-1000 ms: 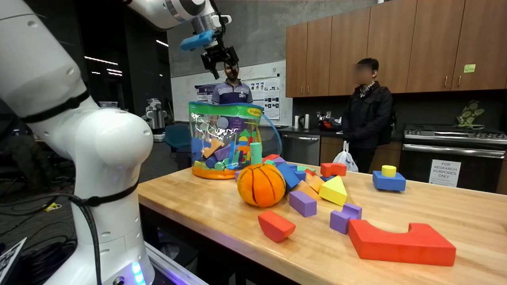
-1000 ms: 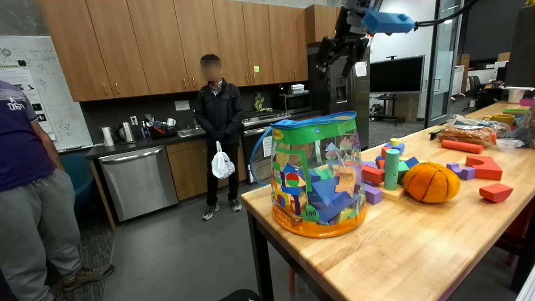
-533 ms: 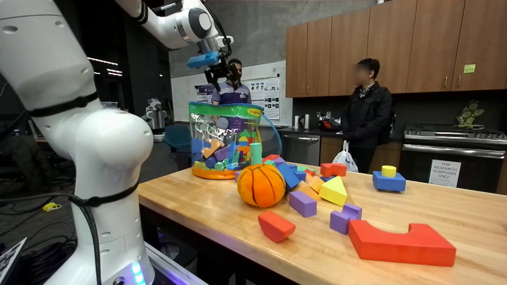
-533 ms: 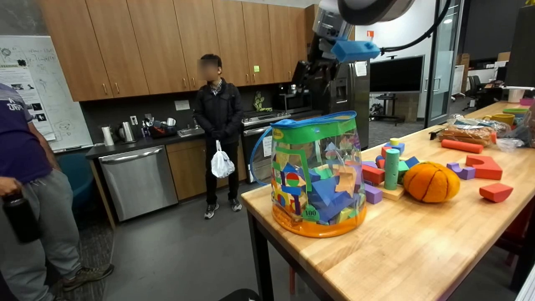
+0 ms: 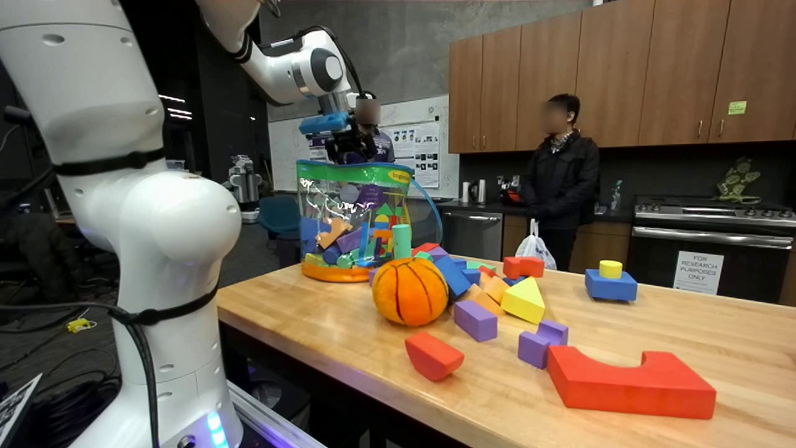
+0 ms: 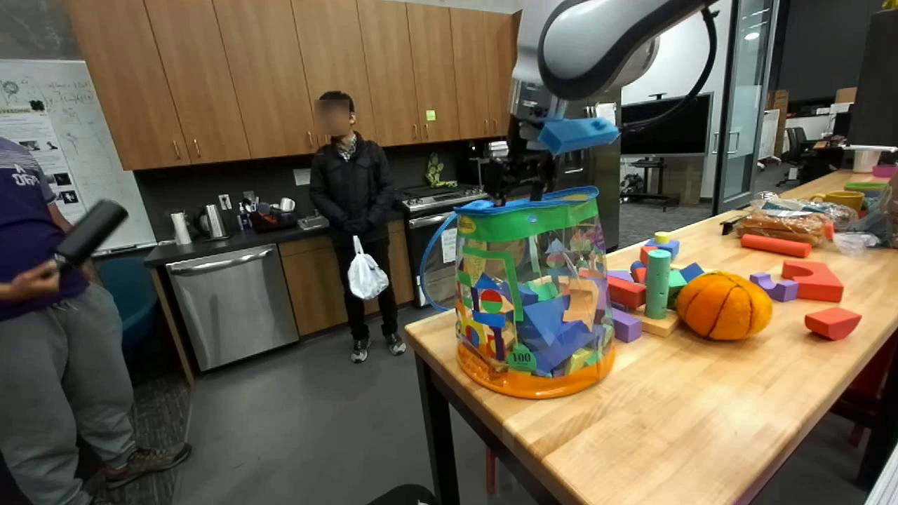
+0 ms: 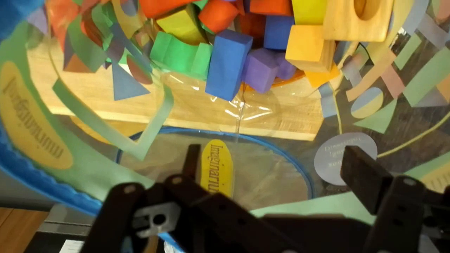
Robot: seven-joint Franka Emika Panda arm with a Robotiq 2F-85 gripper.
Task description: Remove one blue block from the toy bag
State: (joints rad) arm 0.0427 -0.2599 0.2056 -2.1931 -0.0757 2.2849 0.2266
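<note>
The toy bag [image 5: 354, 172] is a clear cylinder with a teal-green rim band, upright at the table's far end; it also shows in the other views [image 6: 526, 222] [image 7: 31, 116]. Multicoloured blocks lie in its lower part. A blue block [image 7: 227, 65] shows at upper middle in the wrist view, beside green and purple ones. Blue pieces [image 6: 546, 319] also show through the wall. My gripper [image 7: 273, 156] is open and empty, fingers wide apart. In both exterior views it points down at the bag's mouth [image 5: 352, 151] [image 6: 519, 193], its fingertips about level with the rim.
An orange ball [image 5: 410, 291], a teal cylinder [image 6: 657, 284] and a pile of loose blocks stand close beside the bag. A red arch block [image 5: 631, 382] lies farther along the table. A blue handle [image 6: 426, 263] loops outside the bag. Two people stand behind the table.
My gripper has come down from well above the bag to its mouth, staying open. The bag and blocks have not moved. A standing person has raised a dark bottle.
</note>
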